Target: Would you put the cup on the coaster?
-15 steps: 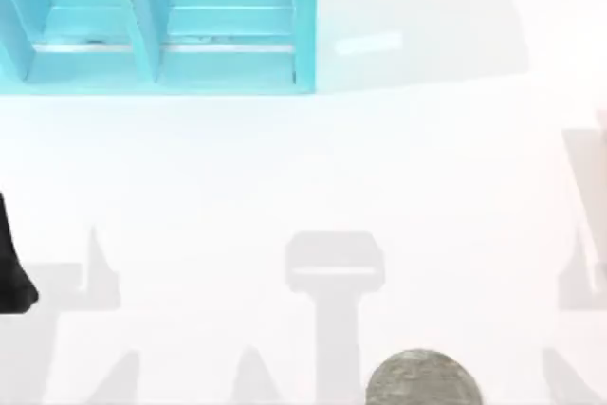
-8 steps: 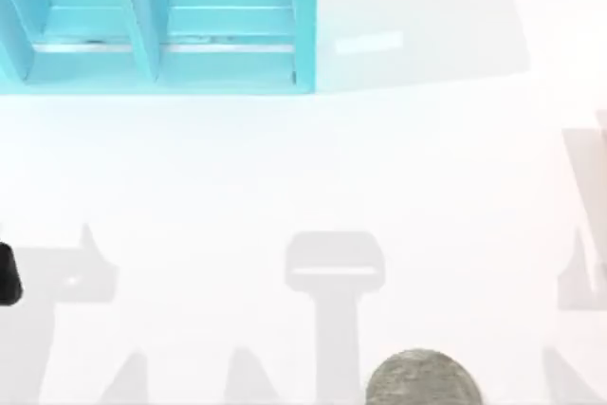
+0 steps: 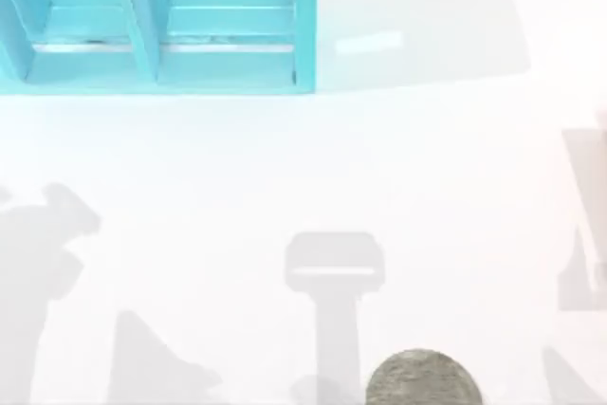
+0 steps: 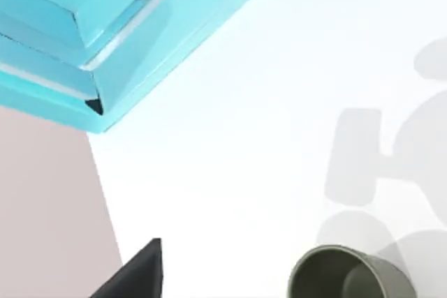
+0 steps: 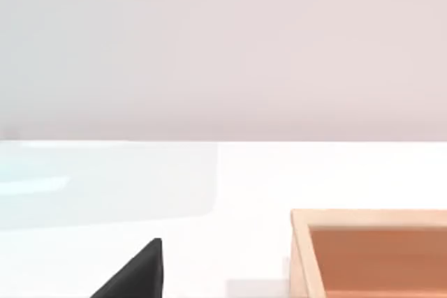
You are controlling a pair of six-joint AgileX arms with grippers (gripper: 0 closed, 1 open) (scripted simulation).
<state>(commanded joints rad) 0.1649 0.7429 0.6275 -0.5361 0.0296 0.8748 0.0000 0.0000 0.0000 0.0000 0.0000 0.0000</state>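
Note:
The cup, a dull grey-olive cylinder with its open mouth showing, sits at the edge of the left wrist view on the white table. A dark part of my left gripper shows beside it, with a gap of bare table between them. The cup is not held. The coaster, a speckled grey disc, lies at the near edge of the table in the top view, right of the middle and partly cut off. A dark part of my right gripper shows in the right wrist view, low over the table.
A teal shelf unit with open compartments stands at the back left of the table, and its corner shows in the left wrist view. An orange-brown wooden box lies ahead of the right wrist. Arm shadows fall across the white tabletop.
The dark tip of my left arm at the top view's left edge has slid out of the picture. Its shadow on the table has shifted and changed shape. The coaster has not moved.

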